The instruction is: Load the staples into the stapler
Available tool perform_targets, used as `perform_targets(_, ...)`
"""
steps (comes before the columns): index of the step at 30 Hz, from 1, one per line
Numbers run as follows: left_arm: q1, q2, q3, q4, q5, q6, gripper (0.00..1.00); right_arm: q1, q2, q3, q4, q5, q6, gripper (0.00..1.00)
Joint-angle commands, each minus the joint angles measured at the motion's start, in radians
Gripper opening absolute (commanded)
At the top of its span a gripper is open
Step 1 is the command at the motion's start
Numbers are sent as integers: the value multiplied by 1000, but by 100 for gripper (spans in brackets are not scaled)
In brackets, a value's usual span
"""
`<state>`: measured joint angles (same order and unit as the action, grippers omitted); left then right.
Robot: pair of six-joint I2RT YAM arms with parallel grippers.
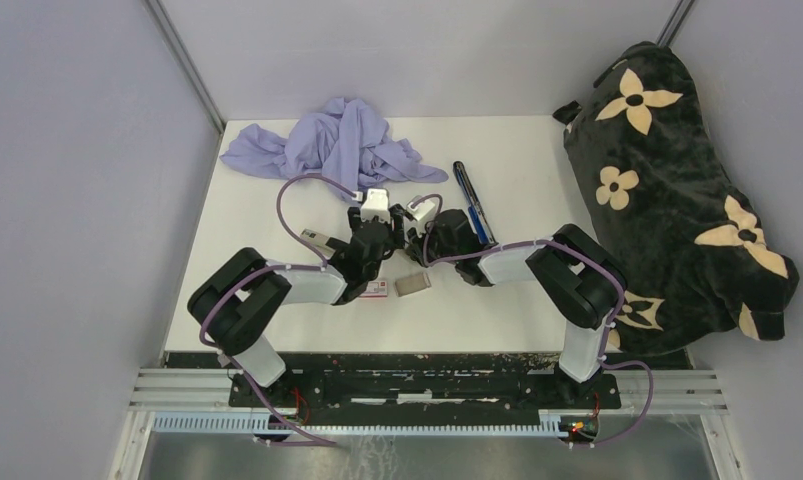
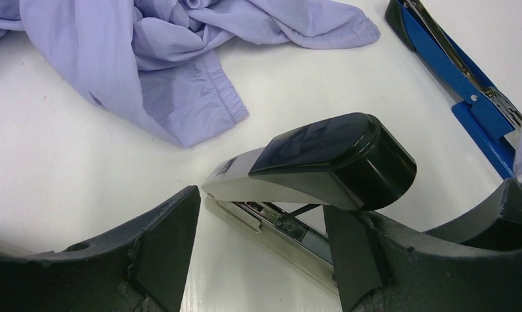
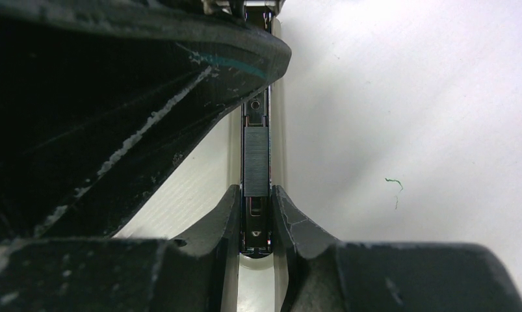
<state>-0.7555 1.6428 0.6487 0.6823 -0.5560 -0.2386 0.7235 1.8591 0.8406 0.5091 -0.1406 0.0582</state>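
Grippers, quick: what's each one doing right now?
Left gripper: open, one finger on either side of the stapler.
Right gripper: closed on the staples in the stapler's channel.

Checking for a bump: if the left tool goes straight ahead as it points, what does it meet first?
Likely the grey stapler, its raised top just ahead; depth unclear.

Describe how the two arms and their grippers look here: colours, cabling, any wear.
The left arm and right arm match: bulky black joint housings joined by white links, with thin purple cables looped along them. The left gripper and right gripper have matte black, curved fingers, scuffed with pale scratches.
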Motion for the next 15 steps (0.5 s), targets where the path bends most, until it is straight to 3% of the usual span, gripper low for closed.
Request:
perform_targets(1, -106, 4, 6, 36, 103, 30, 78, 2, 4, 7, 14, 4, 23, 20)
perform_targets(7, -106, -74, -44, 28, 104, 76, 82, -3, -13, -8, 14, 10, 14, 19)
perform_targets(15, -103, -129, -49, -11, 180, 177, 83, -41, -9, 11, -23, -110, -8, 21)
